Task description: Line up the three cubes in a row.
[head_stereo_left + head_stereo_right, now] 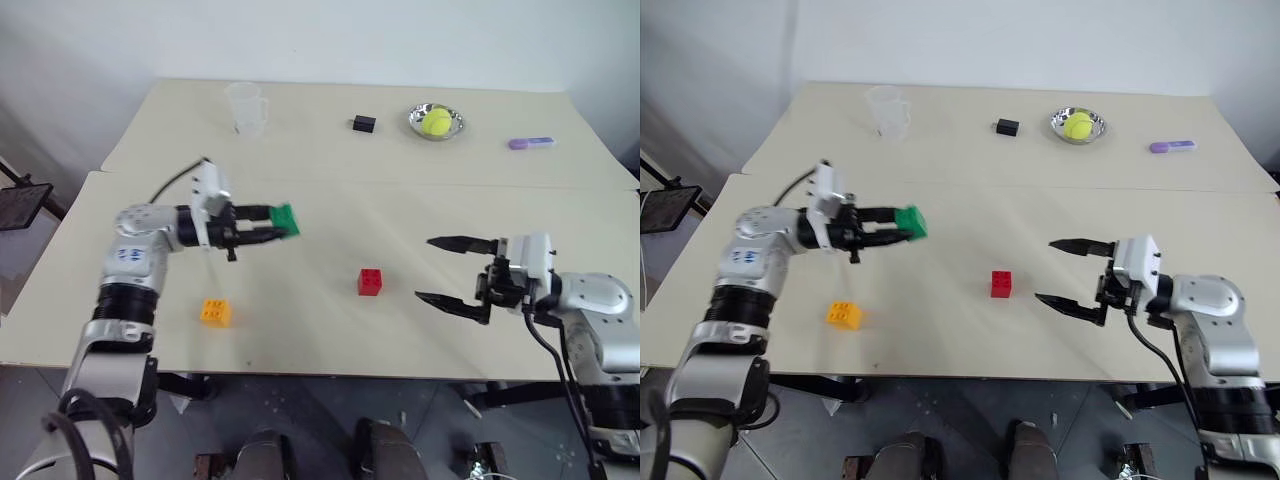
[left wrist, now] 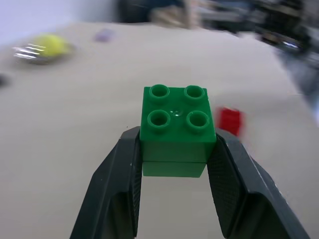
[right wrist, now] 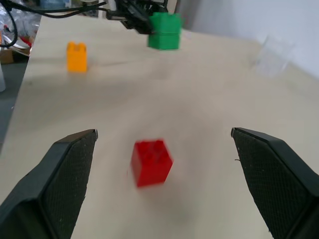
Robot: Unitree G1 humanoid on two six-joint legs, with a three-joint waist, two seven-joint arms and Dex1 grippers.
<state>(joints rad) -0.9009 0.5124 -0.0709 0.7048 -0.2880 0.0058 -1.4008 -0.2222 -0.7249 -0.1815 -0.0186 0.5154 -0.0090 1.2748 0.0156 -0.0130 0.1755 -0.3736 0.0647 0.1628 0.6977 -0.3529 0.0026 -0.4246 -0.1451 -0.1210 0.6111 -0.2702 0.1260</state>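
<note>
Green studded cube, claw-clamped

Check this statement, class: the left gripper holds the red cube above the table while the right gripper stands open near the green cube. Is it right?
The colours are swapped. The left gripper holds the green cube above the table, as the left wrist view shows; the right gripper stands open near the red cube.

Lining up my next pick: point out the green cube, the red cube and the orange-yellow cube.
green cube (image 2: 177, 117): left wrist view, studded top face.
red cube (image 1: 370, 282): left eye view, middle of block.
orange-yellow cube (image 1: 215, 312): left eye view, studded top.
</note>
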